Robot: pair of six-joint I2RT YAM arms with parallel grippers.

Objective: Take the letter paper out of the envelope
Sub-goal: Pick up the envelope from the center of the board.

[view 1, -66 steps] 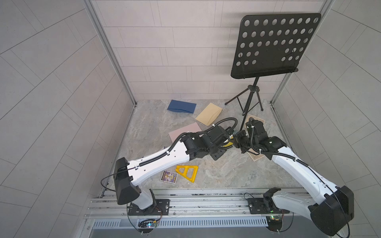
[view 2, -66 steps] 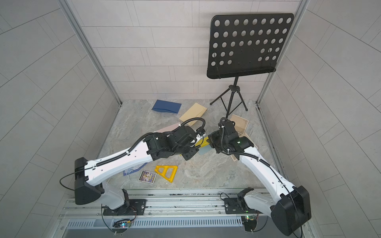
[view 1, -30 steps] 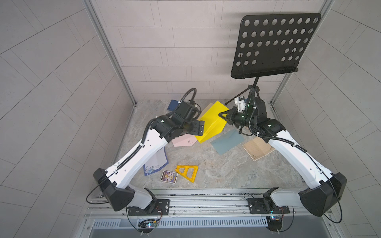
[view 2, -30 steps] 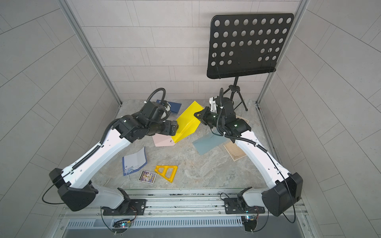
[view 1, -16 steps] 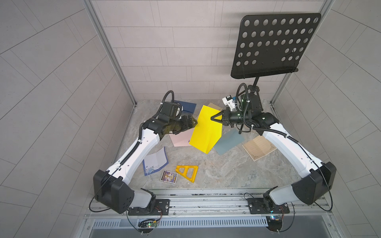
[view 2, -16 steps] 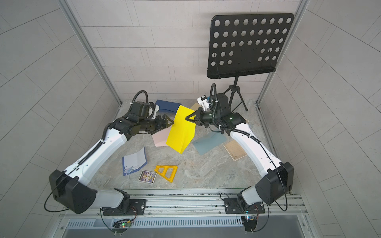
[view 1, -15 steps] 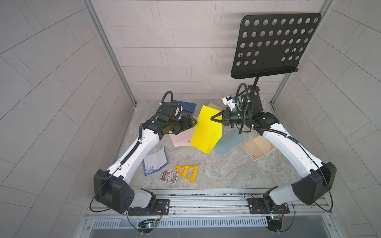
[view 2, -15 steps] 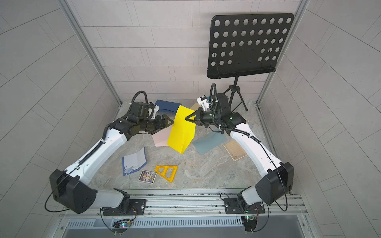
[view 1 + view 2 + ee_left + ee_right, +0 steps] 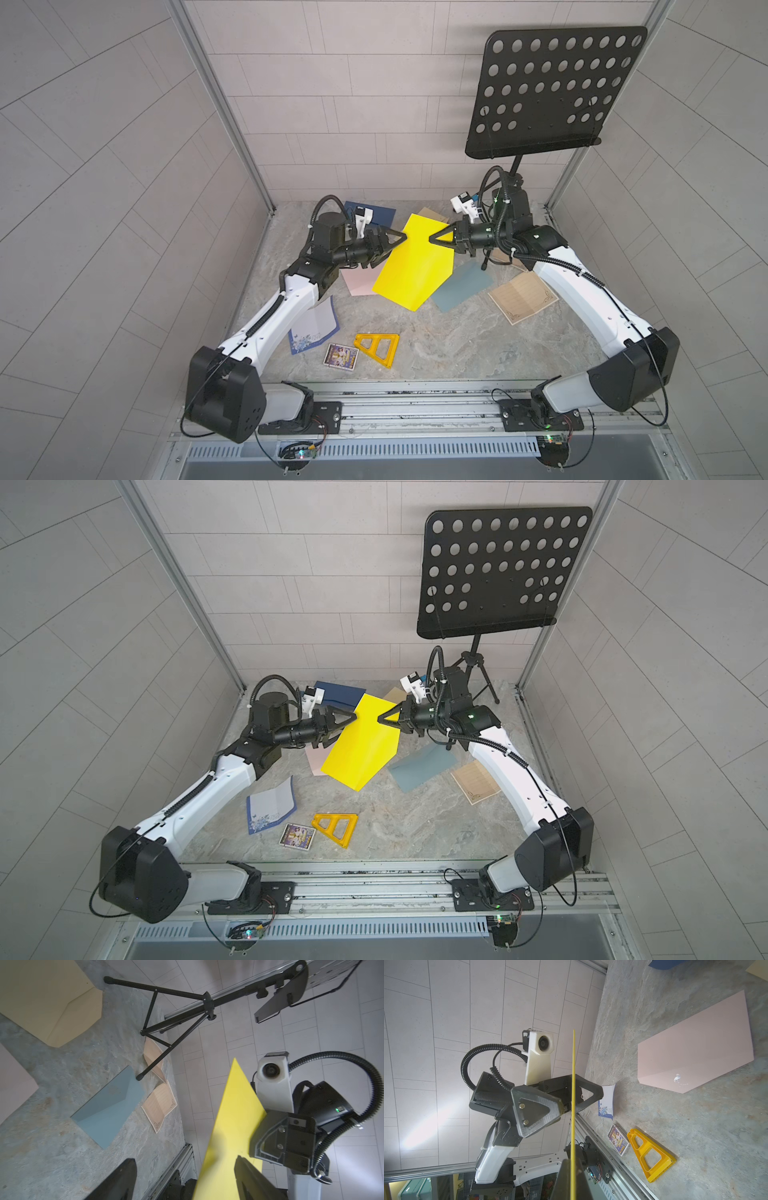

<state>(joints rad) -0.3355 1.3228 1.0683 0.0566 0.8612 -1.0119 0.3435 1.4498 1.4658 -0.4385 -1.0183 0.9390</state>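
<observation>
Your right gripper (image 9: 432, 240) pinching the yellow envelope (image 9: 415, 270), left gripper (image 9: 402, 237) spread astride its edge (top views hide that gap, wrist views show it).

Black music stand (image 9: 540, 137), yellow triangle (image 9: 661, 1171) beside picture card (image 9: 617, 1142), grey stone tabletop (image 9: 457, 345)

Yellow sheet (image 9: 415, 266): smooth matt paper, creased. Floor (image 9: 457, 345): mottled, rough, stone-like. Stand (image 9: 552, 91): matt black perforated metal. Triangle (image 9: 661, 1170): glossy yellow plastic. Rail (image 9: 415, 405): brushed metal. Left arm (image 9: 282, 309): smooth white plastic shell. Left gripper (image 9: 581, 1101) has fingers (image 9: 535, 1109) of grainy black plastic.
</observation>
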